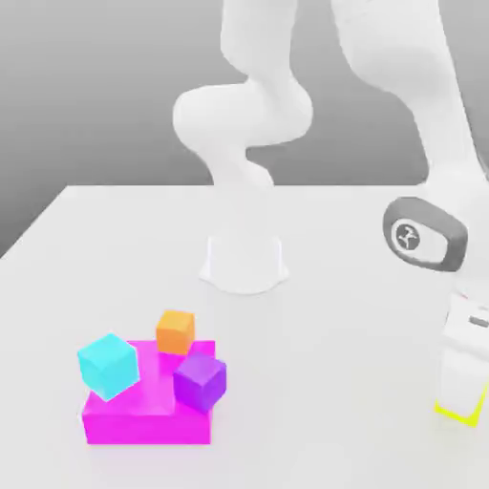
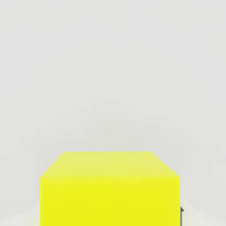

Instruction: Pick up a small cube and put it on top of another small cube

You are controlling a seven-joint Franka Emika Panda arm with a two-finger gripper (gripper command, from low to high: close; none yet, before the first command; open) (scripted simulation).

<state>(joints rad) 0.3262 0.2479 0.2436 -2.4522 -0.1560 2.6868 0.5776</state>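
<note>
You are looking at the gripper (image 1: 458,406) in the lower right of the exterior view, pressed together on the yellow cube (image 1: 457,413), which is sitting low against the table (image 1: 334,363). The orange cube (image 1: 176,331) is waiting well apart, toward the lower left, resting at the back edge of the magenta block (image 1: 143,425) between the cyan cube (image 1: 107,366) and purple cube (image 1: 200,380). You are likely carrying leftward next

a plain white counter (image 1: 115,248) fills the lower part of the exterior view, with its far edge running straight across. behind it is a smooth grey backdrop, darker at the bottom. the light is soft and even, giving only faint shadows.
</note>
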